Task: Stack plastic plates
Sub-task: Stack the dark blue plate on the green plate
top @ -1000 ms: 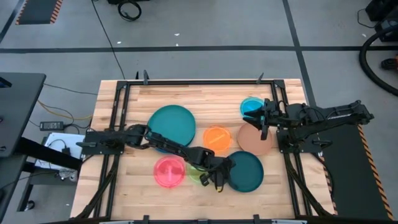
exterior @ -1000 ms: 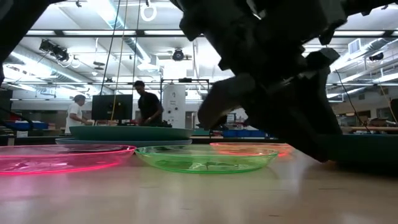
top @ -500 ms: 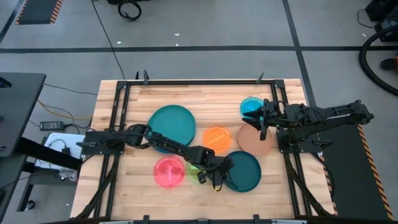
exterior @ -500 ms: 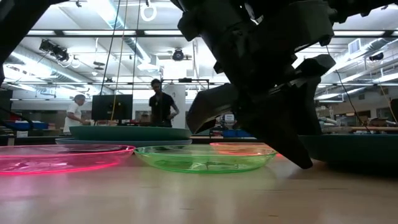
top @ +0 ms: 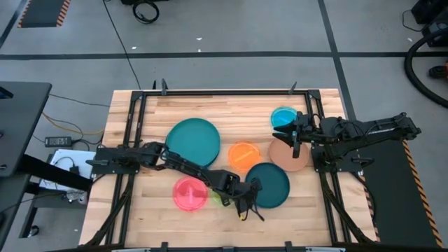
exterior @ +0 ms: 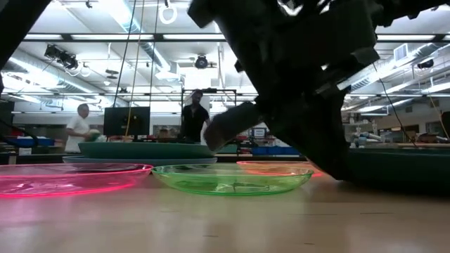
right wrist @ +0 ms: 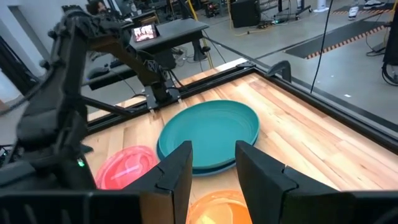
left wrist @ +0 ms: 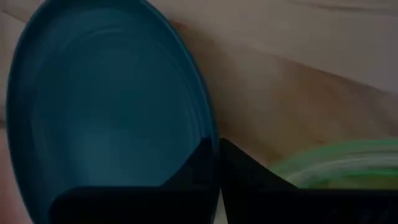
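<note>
On the wooden table point(top: 140, 112), left gripper point(top: 246, 201) pinches the dark teal plate's point(top: 269, 185) rim beside the green plate point(exterior: 232, 178); right gripper point(top: 295, 133) waits open above the brown plate point(top: 285, 155); only the teal plate point(top: 192, 140) looks stacked, most remain loose.

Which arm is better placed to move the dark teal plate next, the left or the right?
Left. The left gripper is at the rim of the dark teal plate. The right gripper is farther off, over the brown plate.
</note>
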Controlling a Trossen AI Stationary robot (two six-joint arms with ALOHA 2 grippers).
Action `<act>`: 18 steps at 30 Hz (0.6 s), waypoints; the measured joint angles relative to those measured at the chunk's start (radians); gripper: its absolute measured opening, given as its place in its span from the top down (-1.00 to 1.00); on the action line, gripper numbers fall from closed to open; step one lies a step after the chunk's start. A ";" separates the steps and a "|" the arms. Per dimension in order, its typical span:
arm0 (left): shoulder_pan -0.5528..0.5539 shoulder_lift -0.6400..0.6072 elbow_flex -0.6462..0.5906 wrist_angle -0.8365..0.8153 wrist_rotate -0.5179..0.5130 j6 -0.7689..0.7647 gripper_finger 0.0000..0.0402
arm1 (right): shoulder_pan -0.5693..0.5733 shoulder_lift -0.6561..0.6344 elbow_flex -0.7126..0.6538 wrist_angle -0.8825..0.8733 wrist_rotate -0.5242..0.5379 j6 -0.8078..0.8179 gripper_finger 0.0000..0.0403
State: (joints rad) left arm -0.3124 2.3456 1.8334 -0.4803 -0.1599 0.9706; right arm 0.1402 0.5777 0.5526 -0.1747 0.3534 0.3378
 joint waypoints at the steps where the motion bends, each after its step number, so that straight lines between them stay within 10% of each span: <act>1: -0.003 -0.010 0.000 -0.018 -0.001 -0.016 0.92 | 0.000 0.000 0.000 -0.003 0.000 0.000 0.34; 18: 0.011 -0.174 0.000 -0.345 -0.180 -0.380 0.92 | 0.000 -0.002 0.000 0.088 0.002 -0.116 0.34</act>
State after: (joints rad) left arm -0.3019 2.1713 1.8335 -0.8252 -0.3396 0.5907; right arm 0.1399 0.5758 0.5522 -0.0865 0.3550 0.2220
